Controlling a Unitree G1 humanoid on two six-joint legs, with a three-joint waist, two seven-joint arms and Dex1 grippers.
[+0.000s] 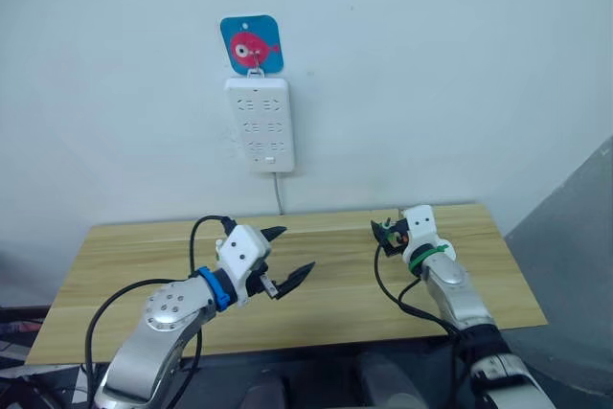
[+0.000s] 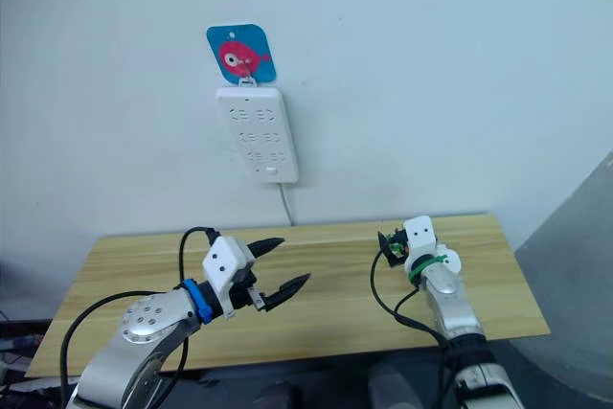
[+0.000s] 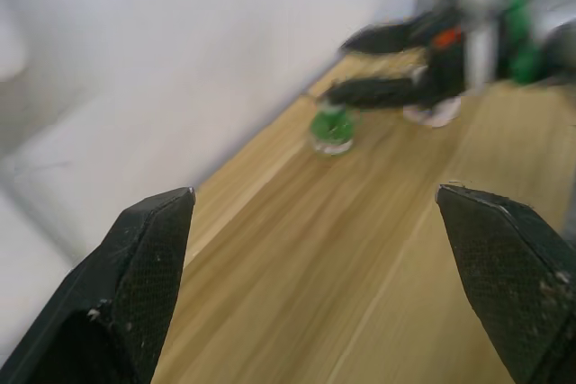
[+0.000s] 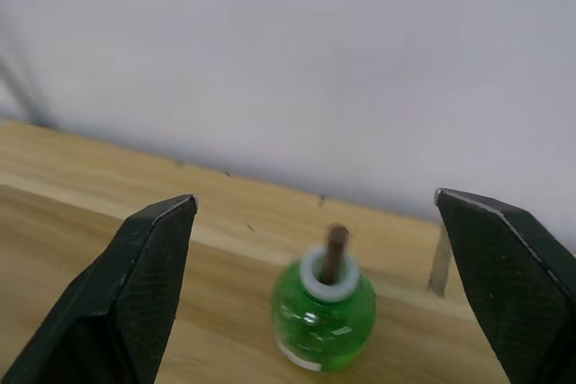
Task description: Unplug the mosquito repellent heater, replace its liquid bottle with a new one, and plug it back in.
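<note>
1. Your left pincer (image 1: 288,256) hovers open over the surface (image 1: 326,304).
2. Your right pincer (image 4: 335,299) is open, just before the green bottle (image 4: 324,314) standing upright near the wall.

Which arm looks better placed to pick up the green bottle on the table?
Right, probably. The right gripper is open with the green bottle standing upright between its fingers, near the table's back edge. The left gripper, also open, hovers over the table's middle, well away from it.
</note>
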